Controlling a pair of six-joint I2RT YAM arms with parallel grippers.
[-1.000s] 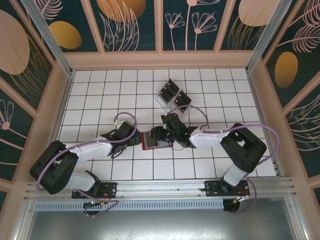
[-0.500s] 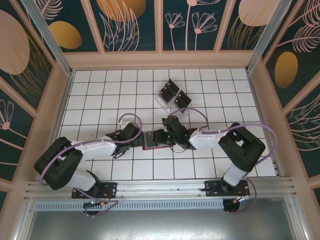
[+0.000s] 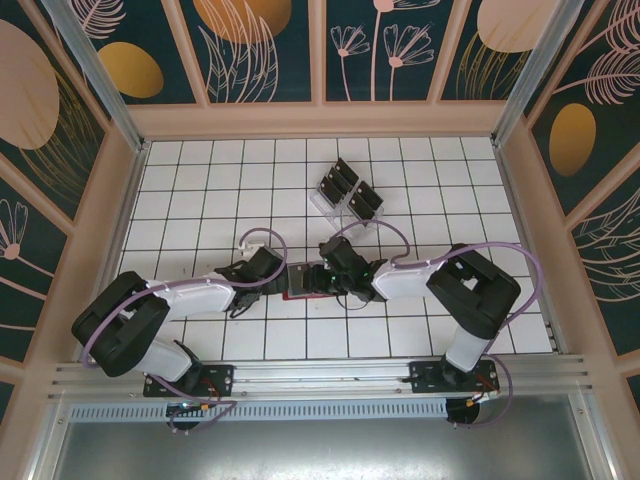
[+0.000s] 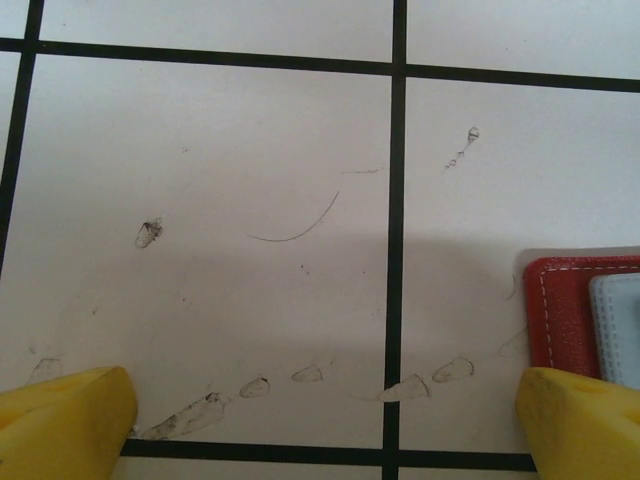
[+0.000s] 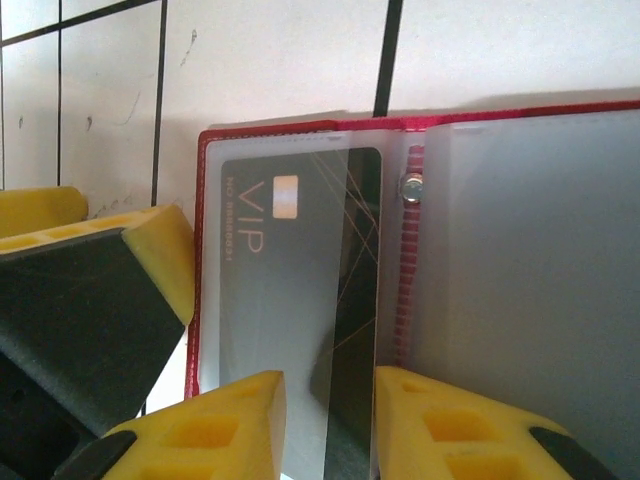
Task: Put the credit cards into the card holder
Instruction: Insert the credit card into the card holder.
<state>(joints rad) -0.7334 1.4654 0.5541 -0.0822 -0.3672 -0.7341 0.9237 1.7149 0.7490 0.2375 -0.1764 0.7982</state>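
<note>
Card holder (image 3: 300,283): red, open flat on the white-tiled counter, greyish see-through pockets facing up.
Inserted card (image 5: 290,290): black, "VIP" lettering, in the left pocket.
Other credit cards (image 3: 345,188): black, grouped well behind the holder.

On the white tiled surface (image 3: 200,180), the left hand (image 3: 268,272) and right hand (image 3: 318,278) closely flank the red card holder (image 3: 298,295); black credit cards (image 3: 342,180) sit in a clear rack (image 3: 322,204) farther back.

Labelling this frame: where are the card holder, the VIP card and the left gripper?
card holder (image 4: 555,310), left wrist view, red stitched corner.
VIP card (image 5: 300,290), right wrist view, dark face.
left gripper (image 4: 322,420), left wrist view, midway between fingertips.
</note>
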